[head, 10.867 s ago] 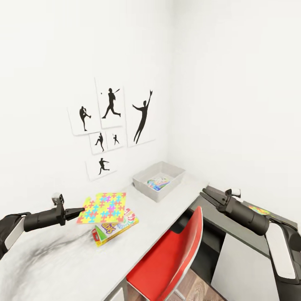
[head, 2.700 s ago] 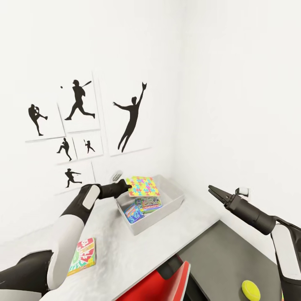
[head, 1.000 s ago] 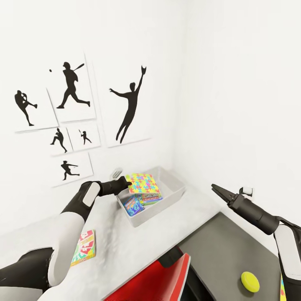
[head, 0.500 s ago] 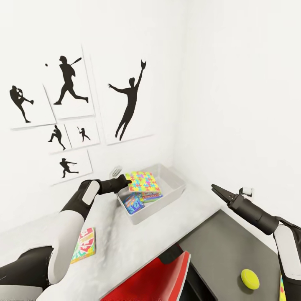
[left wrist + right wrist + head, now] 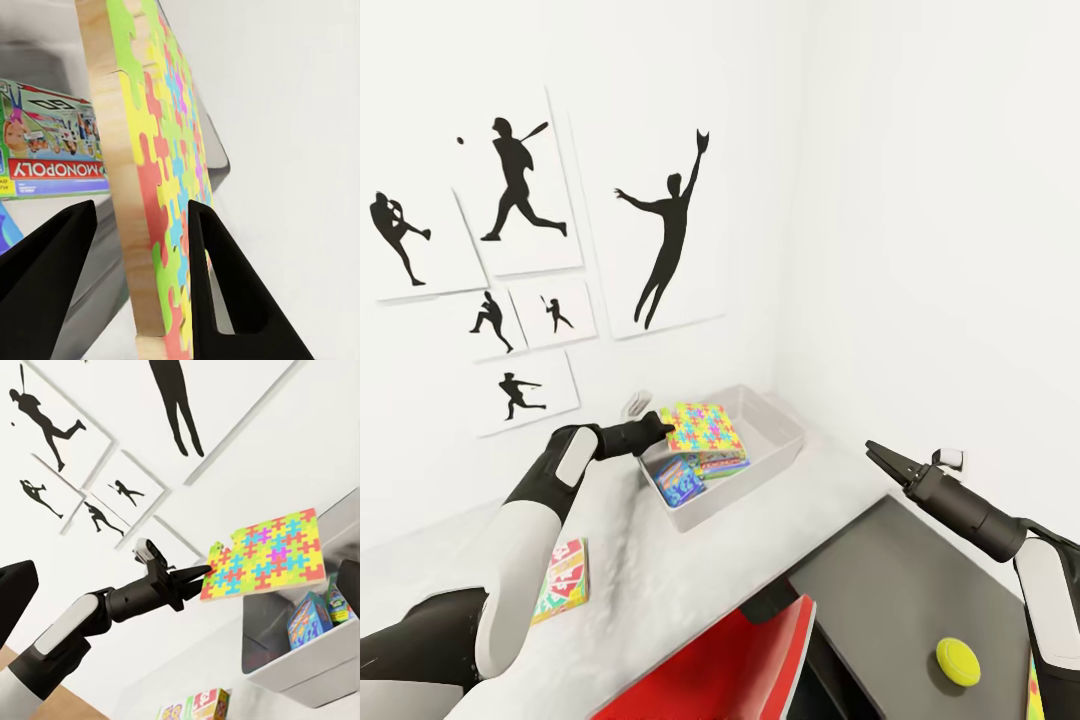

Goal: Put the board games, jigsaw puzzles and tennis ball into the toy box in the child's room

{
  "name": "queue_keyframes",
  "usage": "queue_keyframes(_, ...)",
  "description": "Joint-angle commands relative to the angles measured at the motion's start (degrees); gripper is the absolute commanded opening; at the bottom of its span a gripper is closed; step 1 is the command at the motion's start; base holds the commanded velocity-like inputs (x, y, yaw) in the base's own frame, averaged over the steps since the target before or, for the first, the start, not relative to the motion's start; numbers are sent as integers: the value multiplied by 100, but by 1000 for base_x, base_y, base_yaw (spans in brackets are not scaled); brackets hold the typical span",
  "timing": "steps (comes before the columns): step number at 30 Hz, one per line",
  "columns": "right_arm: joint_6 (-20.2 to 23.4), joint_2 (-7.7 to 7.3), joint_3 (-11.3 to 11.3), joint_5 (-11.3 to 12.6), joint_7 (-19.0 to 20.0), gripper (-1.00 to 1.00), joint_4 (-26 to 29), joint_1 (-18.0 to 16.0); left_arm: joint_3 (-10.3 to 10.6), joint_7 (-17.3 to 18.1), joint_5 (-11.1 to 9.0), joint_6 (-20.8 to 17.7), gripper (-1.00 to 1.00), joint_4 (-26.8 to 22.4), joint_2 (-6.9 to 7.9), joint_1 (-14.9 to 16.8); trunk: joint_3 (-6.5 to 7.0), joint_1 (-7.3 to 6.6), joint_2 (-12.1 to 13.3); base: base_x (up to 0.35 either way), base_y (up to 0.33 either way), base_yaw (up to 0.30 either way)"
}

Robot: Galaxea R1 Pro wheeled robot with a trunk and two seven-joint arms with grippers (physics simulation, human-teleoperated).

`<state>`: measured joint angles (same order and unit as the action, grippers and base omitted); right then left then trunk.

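While above the toy box (image 5: 780, 455); gripper-held jigsaw puzzle (image 5: 703, 430); board games (image 5: 682, 482) inside

A jigsaw puzzle (image 5: 703, 428), a thin board of yellow, pink, blue and green interlocking pieces with a pale wooden edge, sits pinched by one edge in the left claw (image 5: 660, 430) above the toy box (image 5: 780, 443). That light-grey, lidless bin stands on the white surface (image 5: 660, 580) near the wall corner, with a Monopoly board game (image 5: 52, 154) and a small blue box (image 5: 680, 484) inside. Another red-and-green board game (image 5: 563, 582) lies flat on the surface, well apart from the bin. The yellow-green tennis ball (image 5: 958, 661) rests on the lower dark-grey section.
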<state>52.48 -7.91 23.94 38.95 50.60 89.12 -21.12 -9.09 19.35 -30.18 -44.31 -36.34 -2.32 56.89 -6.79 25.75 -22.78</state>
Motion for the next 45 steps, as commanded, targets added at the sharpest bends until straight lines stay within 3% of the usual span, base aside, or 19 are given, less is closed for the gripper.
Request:
queue_keyframes(1,26,0,5,-1,16,100,-2,-6,-40,16,12,-41,-100,-3,-9,7,-22,3,-13,0,0,0)
queue_keyframes(45,-94,-4,5,-1,20,100,-17,-6,-31,7,12,27,-100,-13,-23,7,-410,3,-13,0,0,0)
